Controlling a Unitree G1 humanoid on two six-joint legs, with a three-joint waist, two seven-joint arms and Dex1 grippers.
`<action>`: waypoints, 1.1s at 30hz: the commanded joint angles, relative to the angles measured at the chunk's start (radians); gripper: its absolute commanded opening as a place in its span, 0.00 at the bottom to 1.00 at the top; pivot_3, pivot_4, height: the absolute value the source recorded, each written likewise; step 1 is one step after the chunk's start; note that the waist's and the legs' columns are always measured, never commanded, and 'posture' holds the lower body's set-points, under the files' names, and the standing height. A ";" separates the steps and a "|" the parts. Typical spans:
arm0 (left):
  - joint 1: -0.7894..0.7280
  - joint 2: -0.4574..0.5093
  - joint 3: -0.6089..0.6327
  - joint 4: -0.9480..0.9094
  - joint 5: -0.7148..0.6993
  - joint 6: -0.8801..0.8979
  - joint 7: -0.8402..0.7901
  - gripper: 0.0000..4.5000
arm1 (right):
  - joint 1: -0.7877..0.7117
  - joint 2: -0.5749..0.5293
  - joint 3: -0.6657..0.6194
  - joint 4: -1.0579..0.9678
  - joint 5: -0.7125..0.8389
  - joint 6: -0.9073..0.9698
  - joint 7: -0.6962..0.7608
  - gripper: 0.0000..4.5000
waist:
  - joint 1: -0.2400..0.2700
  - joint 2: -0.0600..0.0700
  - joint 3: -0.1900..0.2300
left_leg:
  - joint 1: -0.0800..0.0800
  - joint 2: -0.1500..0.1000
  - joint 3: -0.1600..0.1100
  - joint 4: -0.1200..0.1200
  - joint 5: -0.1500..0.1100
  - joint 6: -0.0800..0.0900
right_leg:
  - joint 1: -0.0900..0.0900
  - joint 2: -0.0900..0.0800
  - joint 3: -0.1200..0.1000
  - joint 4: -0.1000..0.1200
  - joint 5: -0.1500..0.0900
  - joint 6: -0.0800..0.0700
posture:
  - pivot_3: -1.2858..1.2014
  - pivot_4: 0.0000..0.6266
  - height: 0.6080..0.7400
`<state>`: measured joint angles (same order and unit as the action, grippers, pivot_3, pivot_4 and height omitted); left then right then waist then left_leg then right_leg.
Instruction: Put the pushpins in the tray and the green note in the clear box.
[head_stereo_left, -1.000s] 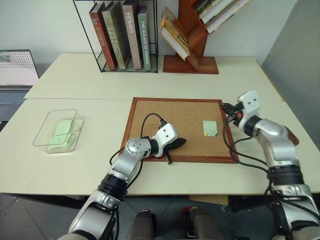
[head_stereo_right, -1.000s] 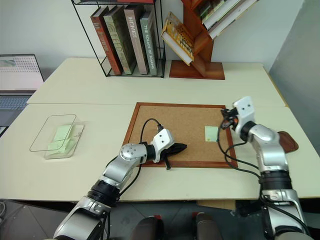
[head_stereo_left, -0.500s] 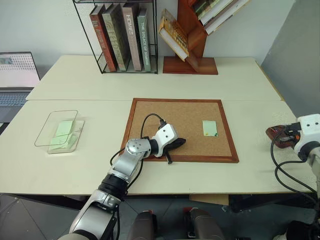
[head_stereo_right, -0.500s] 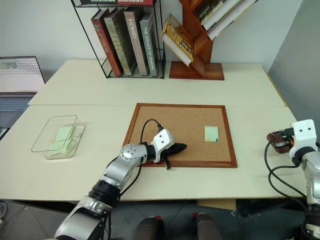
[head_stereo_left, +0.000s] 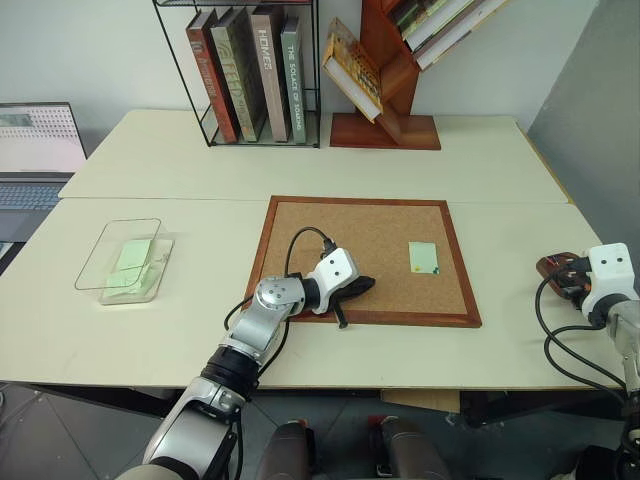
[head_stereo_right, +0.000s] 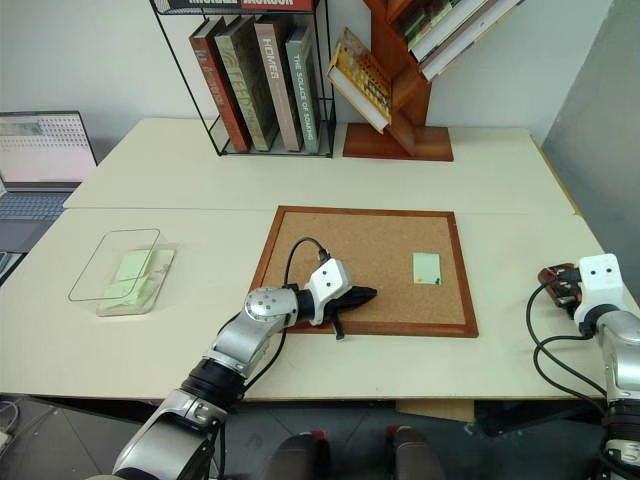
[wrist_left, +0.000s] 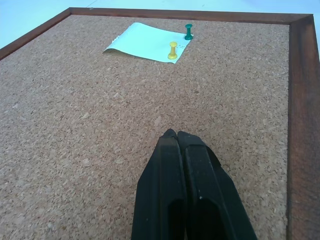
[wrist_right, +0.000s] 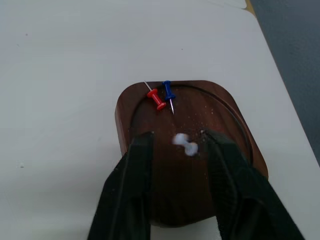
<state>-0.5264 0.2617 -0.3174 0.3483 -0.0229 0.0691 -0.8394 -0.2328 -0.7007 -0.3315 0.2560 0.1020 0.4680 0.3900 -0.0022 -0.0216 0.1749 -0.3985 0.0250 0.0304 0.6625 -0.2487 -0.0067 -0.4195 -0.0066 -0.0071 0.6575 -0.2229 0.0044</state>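
Cork board (head_stereo_left: 365, 255), mid-bench: green note (head_stereo_left: 423, 257) still pinned by its right frame edge
Brown tray (wrist_right: 185, 145) at the bench's right edge, holding red, blue and white pushpins (wrist_right: 186, 144); right gripper (wrist_right: 175, 150) above it, fingers (wrist_right: 135, 165) parted, white pin loose between them; left gripper (wrist_left: 176, 137) on the cork, fingers pressed together, empty; yellow and green pins in the note; clear box (head_stereo_left: 122, 262) far left with pale slips; bare bench between; book racks behind

I see a dark brown tray (wrist_right: 225, 120) holding red (wrist_right: 156, 99), blue (wrist_right: 168, 93) and white (wrist_right: 185, 144) pushpins on my cream worktop (head_stereo_left: 200, 330). A pale green note (wrist_left: 145, 41) with yellow (wrist_left: 172, 50) and green (wrist_left: 188, 32) pins sits on speckled tan cork board (wrist_left: 100, 125) framed in reddish brown. Both pincers' fingers (wrist_left: 185, 200) are black.
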 joint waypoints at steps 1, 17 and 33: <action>0.017 0.000 -0.020 0.013 0.028 0.008 0.003 0.00 | -0.027 -0.021 -0.012 -0.013 0.003 -0.017 -0.004 0.60 | 0.000 0.000 0.000 | 0.000 0.000 0.000 0.000 0.000 0.000 | 0.000 0.000 0.000 0.000 0.000 0.000 | 0.52 0.24 1.00; 0.006 0.000 -0.018 0.028 0.029 0.003 0.000 0.00 | -0.009 0.077 -0.049 -0.280 0.229 -0.088 0.148 0.99 | 0.000 0.000 0.000 | 0.000 0.001 -0.001 0.000 0.000 0.000 | 0.000 0.001 -0.001 0.000 0.000 0.000 | 0.52 0.24 1.00; 0.011 0.010 -0.017 0.016 0.030 0.008 -0.003 0.00 | 0.018 0.192 0.243 -0.324 0.188 -0.123 0.241 0.99 | 0.000 0.000 0.000 | 0.000 0.001 -0.001 0.000 0.000 0.000 | 0.000 0.001 -0.001 0.000 0.000 0.000 | 0.52 0.24 1.00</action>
<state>-0.5261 0.2681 -0.3172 0.3496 -0.0212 0.0603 -0.8412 -0.1871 -0.5159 -0.0968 -0.0778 0.3047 0.3814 0.6314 -0.0022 -0.0217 0.1750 -0.3986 0.0263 0.0290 0.6624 -0.2487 -0.0068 -0.4196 -0.0055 -0.0083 0.6570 -0.2231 0.0043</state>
